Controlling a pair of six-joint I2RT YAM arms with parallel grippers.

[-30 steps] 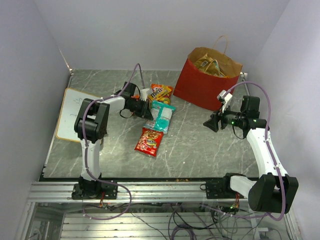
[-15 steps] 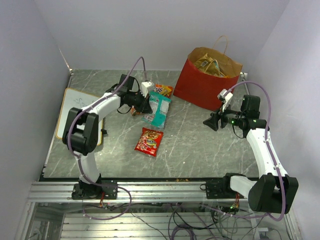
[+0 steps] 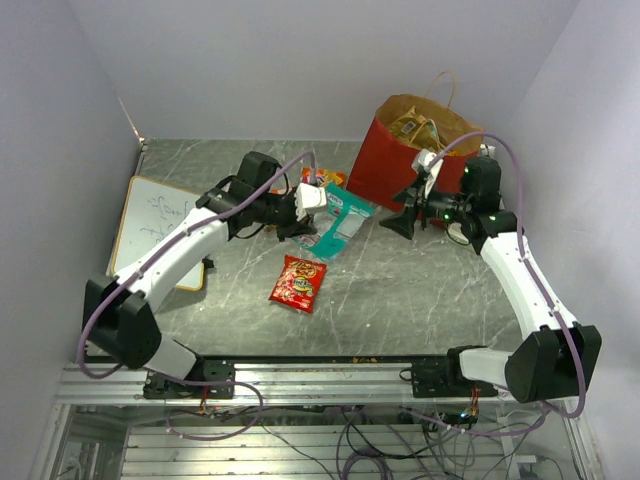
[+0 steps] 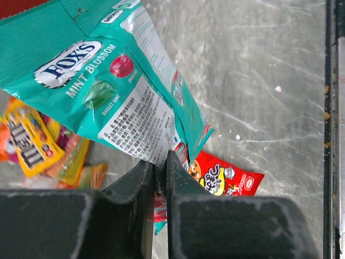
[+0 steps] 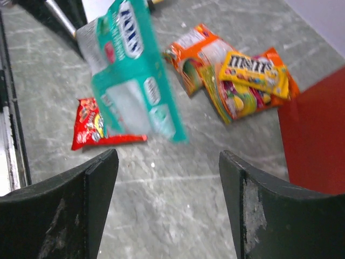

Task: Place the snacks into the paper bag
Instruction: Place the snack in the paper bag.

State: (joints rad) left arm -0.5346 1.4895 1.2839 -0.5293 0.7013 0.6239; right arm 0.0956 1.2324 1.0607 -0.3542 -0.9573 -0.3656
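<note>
Left jaws: pressed together on the lower edge of the teal crinkly "Fox's Mint Blossom" candy pack [image 4: 102, 81], the two dark fingers [image 4: 135, 199] pinching a thin fold of it. The pack hangs clear of the grey marbled surface [image 3: 400, 300], tilted, between my two arms and just in front of the large red paper bag with tan twisted handles [image 3: 395, 180]. In the right wrist view the pack is blurred. Right jaws: spread wide, nothing between the fingers [image 5: 81, 205], held above the surface close to the bag's front face and pointed toward the teal pack. The bag stands upright at the far right of the surface, its mouth open, with several packets [image 3: 420, 128] visible inside; I cannot tell which ones. Lying flat on the surface: a small red snack packet [image 3: 298, 283] near the middle, apart from the rest, and a cluster of orange and yellow candy packs [image 5: 237, 78], one marked M&M's, just beside the bag's left corner. A flat white board [image 3: 150, 225] lies at the far left.
</note>
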